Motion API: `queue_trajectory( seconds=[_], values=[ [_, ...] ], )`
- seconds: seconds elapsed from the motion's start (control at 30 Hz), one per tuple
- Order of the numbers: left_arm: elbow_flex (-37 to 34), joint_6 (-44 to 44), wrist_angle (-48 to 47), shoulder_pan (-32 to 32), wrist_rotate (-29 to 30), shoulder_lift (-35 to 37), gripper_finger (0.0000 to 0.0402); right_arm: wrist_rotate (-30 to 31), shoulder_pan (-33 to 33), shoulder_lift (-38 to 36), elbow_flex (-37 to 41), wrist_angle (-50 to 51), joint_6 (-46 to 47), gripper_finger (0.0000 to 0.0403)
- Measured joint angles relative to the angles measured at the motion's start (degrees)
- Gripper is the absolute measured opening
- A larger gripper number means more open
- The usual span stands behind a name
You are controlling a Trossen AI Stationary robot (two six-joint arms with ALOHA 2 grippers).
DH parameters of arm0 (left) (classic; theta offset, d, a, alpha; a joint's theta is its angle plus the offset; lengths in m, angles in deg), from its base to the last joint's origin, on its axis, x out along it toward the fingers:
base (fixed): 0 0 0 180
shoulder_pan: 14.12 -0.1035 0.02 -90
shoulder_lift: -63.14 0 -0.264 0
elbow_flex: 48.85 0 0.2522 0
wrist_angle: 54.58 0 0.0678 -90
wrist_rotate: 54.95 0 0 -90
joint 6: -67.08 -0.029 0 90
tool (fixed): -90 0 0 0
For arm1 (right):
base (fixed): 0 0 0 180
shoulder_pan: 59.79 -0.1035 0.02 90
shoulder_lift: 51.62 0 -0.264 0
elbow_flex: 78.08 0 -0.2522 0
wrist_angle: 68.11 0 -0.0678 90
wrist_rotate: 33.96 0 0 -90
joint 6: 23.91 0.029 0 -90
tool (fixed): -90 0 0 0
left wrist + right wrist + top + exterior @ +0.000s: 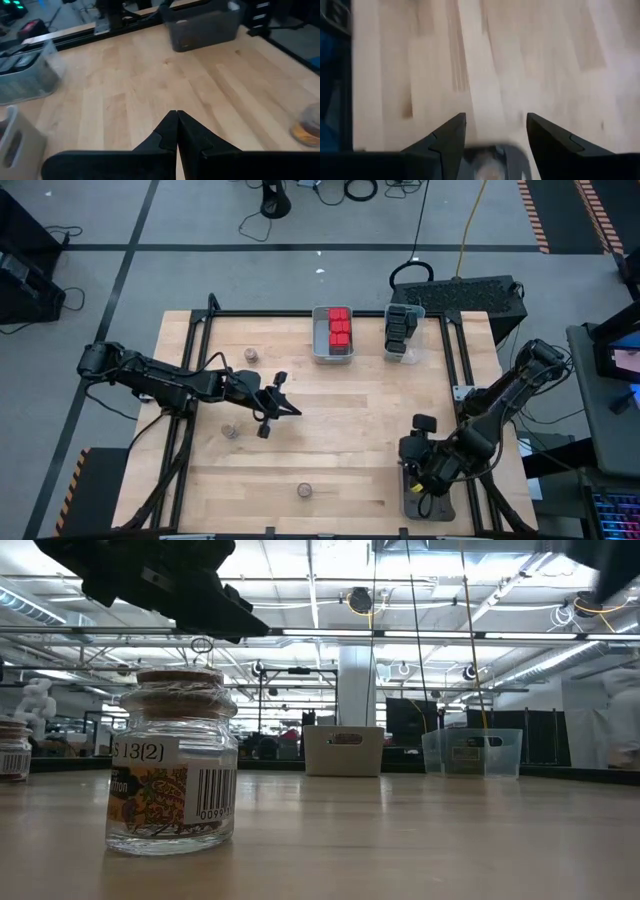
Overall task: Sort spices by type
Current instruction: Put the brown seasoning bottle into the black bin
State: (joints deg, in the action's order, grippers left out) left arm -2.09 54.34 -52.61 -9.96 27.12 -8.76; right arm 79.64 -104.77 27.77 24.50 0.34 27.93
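Three round jars with tan tops stand on their bases on the wood: one (250,355) toward the far left, one (230,430) below my left arm, one (304,491) near the near edge, which looms large in the low view (172,765). Red-capped containers (339,330) line the right side of a grey bin. Black ones (399,328) fill a clear bin. My left gripper (296,411) (177,114) hovers shut over bare table at mid-left, holding nothing. My right gripper (412,475) (495,120) is open above the dark grey tray (425,502). A blurred grey shape (490,159) shows between its fingers.
The grey bin (320,352) and clear bin (410,356) stand side by side at the far edge, also in the low view (345,750) (470,752). A black frame (450,350) rims the table. Bare wood (350,430) lies between the arms.
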Motion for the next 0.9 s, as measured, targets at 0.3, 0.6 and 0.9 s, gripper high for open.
queue_trajectory(
  seconds=[0.3, 0.6, 0.9],
  values=[
    [0.0, 0.4, -2.9, 0.0, 5.7, 1.2, 0.0009, 0.4, 8.2, 1.1, -1.5, -18.1, -18.0, 0.0192],
    [1.7, 3.4, -19.1, 0.0, 5.7, 12.8, 0.0009, -7.8, 15.9, 9.8, -1.5, -44.9, -43.1, 0.0192],
    [1.7, 11.1, -28.9, 1.0, 5.2, 24.6, 0.0009, -16.8, 20.1, 21.3, -1.8, -61.7, -53.6, 0.0192]
  ],
)
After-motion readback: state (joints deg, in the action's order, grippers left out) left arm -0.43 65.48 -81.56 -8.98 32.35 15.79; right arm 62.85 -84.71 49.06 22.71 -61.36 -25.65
